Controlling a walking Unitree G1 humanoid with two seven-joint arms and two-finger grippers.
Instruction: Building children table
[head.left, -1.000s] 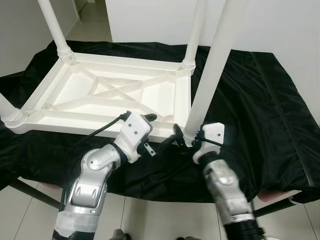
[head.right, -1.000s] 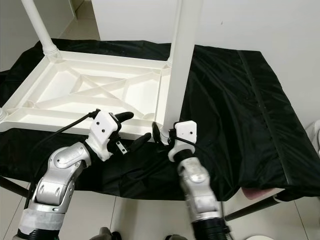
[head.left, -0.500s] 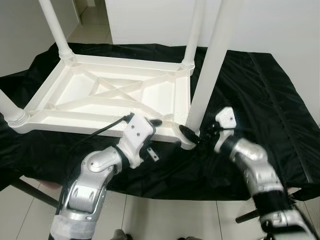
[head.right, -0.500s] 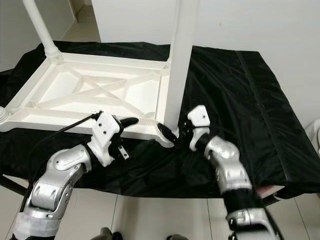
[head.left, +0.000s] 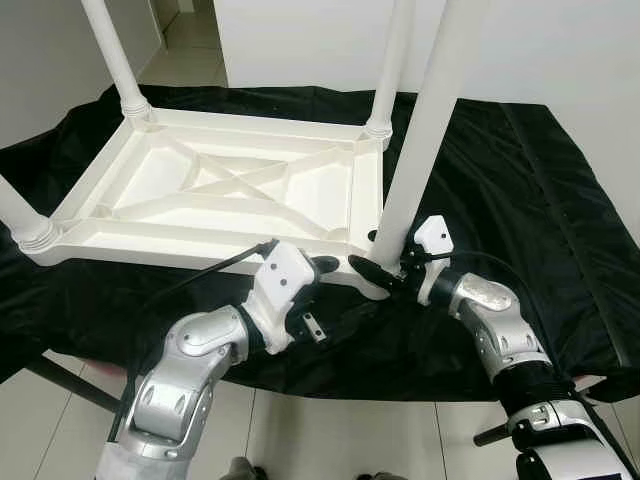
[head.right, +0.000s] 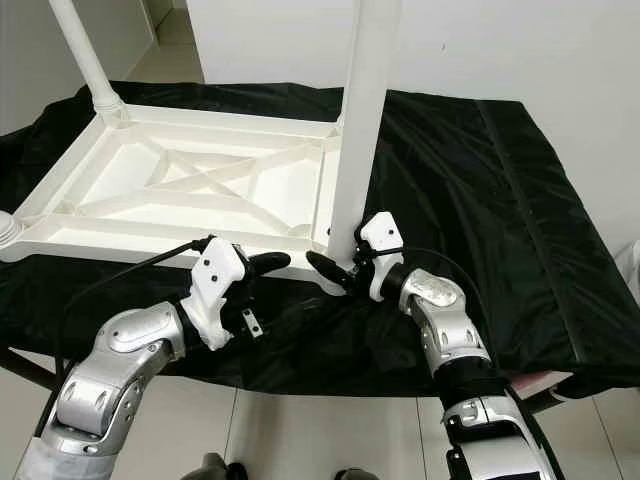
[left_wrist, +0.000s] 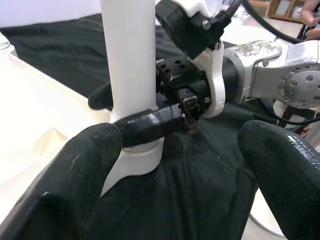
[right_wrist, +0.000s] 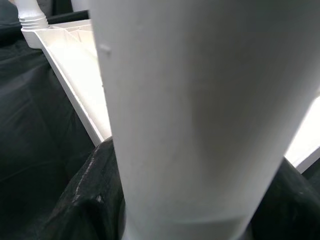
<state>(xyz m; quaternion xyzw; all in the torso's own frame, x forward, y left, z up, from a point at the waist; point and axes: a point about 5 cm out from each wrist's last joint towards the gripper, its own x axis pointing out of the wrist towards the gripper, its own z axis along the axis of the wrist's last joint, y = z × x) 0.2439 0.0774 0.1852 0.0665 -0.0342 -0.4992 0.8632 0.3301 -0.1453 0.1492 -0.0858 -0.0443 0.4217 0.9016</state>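
Observation:
A white children's table (head.left: 230, 190) lies upside down on a black cloth (head.left: 500, 180). Its near right leg (head.left: 422, 150) stands upright in the corner socket. My right gripper (head.left: 378, 268) reaches in from the right and is shut around the base of this leg; in the right wrist view the leg (right_wrist: 200, 110) sits between the black fingers (right_wrist: 92, 190). My left gripper (head.left: 322, 290) hovers open at the tabletop's front edge, just left of that leg. Its fingers (left_wrist: 75, 175) stand wide apart in the left wrist view, facing the leg (left_wrist: 130, 60).
Three more white legs stand at the far left (head.left: 115, 55), far right (head.left: 390, 60) and near left (head.left: 20, 215) corners. The cloth hangs over the front edge of the supporting table, with tiled floor (head.left: 330, 440) below. A white wall (head.left: 550, 50) rises behind.
My right arm has swung from in front of the leg round to its right side, and its gripper now holds the leg's base. My left gripper has moved slightly toward the near edge.

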